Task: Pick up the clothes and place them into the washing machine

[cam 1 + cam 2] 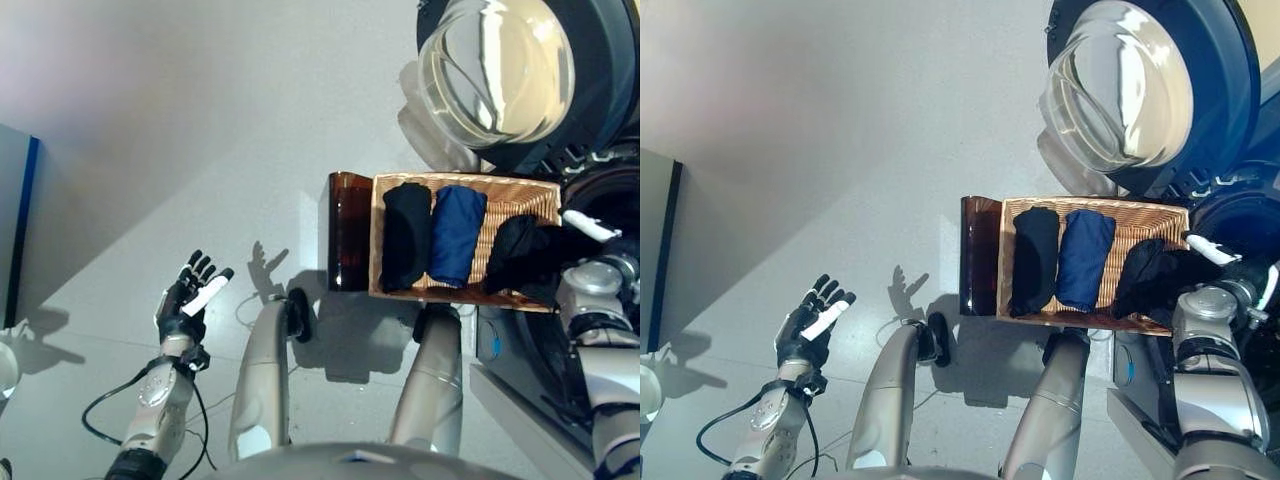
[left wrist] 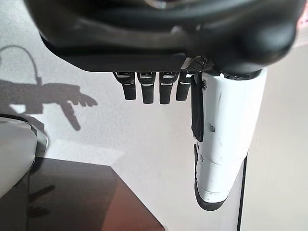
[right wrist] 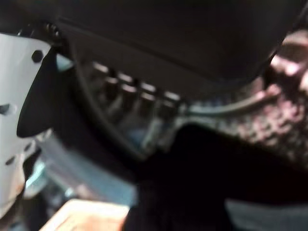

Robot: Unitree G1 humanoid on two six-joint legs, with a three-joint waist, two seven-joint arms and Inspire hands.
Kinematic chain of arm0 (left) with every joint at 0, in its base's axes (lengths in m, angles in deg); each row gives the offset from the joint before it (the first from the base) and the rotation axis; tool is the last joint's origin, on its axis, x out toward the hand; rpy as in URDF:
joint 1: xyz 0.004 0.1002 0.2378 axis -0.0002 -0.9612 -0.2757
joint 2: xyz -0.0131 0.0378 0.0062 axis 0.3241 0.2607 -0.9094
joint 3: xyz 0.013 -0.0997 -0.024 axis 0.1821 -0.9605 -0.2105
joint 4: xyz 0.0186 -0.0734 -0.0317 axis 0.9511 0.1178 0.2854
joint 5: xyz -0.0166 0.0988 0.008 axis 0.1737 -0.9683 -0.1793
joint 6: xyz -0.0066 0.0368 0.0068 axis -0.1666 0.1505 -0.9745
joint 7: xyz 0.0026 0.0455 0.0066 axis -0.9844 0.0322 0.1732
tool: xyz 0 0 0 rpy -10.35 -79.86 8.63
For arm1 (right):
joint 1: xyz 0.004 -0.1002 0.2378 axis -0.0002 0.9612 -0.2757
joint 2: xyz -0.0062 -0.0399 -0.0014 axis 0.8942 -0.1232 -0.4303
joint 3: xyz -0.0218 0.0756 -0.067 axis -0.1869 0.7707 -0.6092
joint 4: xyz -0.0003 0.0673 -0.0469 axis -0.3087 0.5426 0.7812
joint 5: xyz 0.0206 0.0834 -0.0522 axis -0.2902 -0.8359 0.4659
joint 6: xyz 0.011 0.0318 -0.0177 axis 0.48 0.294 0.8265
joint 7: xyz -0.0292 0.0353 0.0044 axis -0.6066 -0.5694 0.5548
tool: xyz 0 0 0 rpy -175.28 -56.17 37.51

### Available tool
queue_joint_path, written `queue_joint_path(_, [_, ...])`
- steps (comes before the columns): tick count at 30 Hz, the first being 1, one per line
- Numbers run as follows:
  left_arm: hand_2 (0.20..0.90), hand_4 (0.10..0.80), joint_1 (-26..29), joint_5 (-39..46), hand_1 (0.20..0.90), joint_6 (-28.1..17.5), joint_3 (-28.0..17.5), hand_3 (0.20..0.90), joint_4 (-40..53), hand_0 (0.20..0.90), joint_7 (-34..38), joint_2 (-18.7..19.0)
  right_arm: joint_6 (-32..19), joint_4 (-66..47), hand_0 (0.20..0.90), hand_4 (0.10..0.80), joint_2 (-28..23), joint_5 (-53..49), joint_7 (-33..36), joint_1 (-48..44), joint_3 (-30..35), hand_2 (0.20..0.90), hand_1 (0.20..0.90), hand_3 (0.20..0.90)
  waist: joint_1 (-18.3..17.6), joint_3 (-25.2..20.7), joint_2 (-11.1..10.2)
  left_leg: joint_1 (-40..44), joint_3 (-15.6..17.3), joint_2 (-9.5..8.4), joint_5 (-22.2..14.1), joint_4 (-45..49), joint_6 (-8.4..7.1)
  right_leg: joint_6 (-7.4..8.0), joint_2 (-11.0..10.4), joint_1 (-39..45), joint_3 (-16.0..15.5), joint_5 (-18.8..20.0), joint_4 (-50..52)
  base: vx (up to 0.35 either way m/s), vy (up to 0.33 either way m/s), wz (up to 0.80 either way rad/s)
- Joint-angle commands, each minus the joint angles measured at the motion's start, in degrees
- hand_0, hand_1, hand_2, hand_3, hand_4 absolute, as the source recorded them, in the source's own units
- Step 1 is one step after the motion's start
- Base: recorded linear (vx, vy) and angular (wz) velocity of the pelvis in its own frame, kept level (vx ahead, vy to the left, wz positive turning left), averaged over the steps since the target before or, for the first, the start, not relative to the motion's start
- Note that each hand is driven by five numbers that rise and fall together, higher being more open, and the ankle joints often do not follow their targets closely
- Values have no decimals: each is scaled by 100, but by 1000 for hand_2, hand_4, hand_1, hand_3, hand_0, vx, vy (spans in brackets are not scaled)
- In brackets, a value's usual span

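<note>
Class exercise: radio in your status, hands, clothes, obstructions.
Left hand open, idle over floor. Right hand at washer opening, on black garment, grip unclear. Black roll, blue roll in basket. Washer door open, no obstruction.

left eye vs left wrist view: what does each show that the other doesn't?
Only the left eye view shows the woven wicker basket holding a folded black garment, a folded blue garment and a crumpled black garment, with the right hand at that last one. It also shows the washing machine's round glass door.

Both views show a dark brown surface.

Both show the left hand, open and holding nothing, over the pale grey floor.
</note>
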Motion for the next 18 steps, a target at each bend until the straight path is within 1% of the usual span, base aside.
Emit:
queue_joint_path(1, [900,800,-217,-40,900,-551,-498,900,384,900,-8,321,-257,-142,900,800,-122,97,127,101,-129,900,900,900,9,-208,-163,325,-552,411,726,-798,-808,-166,-130,326,197,535,-491,0,0,0])
queue_joint_path(2, [900,800,-206,-69,900,-555,-539,900,352,900,16,289,-295,-224,900,800,16,111,144,170,-117,900,900,900,1,-204,-184,332,-553,415,732,-805,-813,-173,-124,332,196,541,-508,0,0,0])
queue_joint_path(3, [900,800,-207,-69,900,-555,-540,900,352,900,16,291,-294,-228,900,800,19,113,146,174,-115,900,900,900,1,-204,-186,333,-552,414,732,-806,-813,-173,-124,333,196,541,-508,0,0,0])
queue_joint_path(4, [900,800,-204,-91,900,-561,-600,900,346,900,44,240,-352,-428,900,800,241,156,180,294,-94,900,900,900,-19,-205,-205,337,-550,419,734,-810,-813,-184,-107,337,191,539,-504,0,0,0])
queue_joint_path(5, [900,800,-206,-91,900,-560,-600,900,346,900,45,243,-349,-435,900,800,244,159,183,300,-91,900,900,900,-18,-207,-208,337,-549,418,734,-810,-813,-184,-107,336,192,538,-503,0,0,0])
queue_joint_path(6, [900,800,-202,-103,900,-571,-624,900,323,900,70,205,-390,-570,900,800,361,202,212,371,-87,900,900,900,-32,-203,-221,340,-544,422,738,-815,-813,-191,-99,337,186,534,-501,0,0,0])
queue_joint_path(11, [900,800,-151,-170,900,-601,-801,900,245,900,166,41,-330,-1334,900,800,777,906,324,796,-368,900,900,900,-88,-202,-277,333,-551,446,766,-848,-822,-205,-69,332,183,557,-534,4,-8,-4])
queue_joint_path(12, [900,800,-158,-208,900,-596,-891,900,245,900,191,-18,-235,-1715,900,800,865,1333,354,973,-482,900,900,900,-106,-205,-287,334,-553,458,779,-877,-824,-210,-65,330,177,572,-554,6,-11,-3])
queue_joint_path(14, [900,800,-164,-260,900,-591,-930,900,234,900,180,-61,-85,-1920,900,800,912,1845,308,1133,-699,900,900,900,-123,-214,-300,313,-569,467,785,-878,-827,-212,-60,311,181,577,-551,0,0,0])
queue_joint_path(18, [900,800,-141,-319,900,-586,-979,900,246,900,160,-77,76,-1837,900,800,940,2227,325,1143,-804,900,900,900,-110,-232,-301,281,-583,465,790,-877,-832,-210,-64,292,168,572,-553,0,0,0])
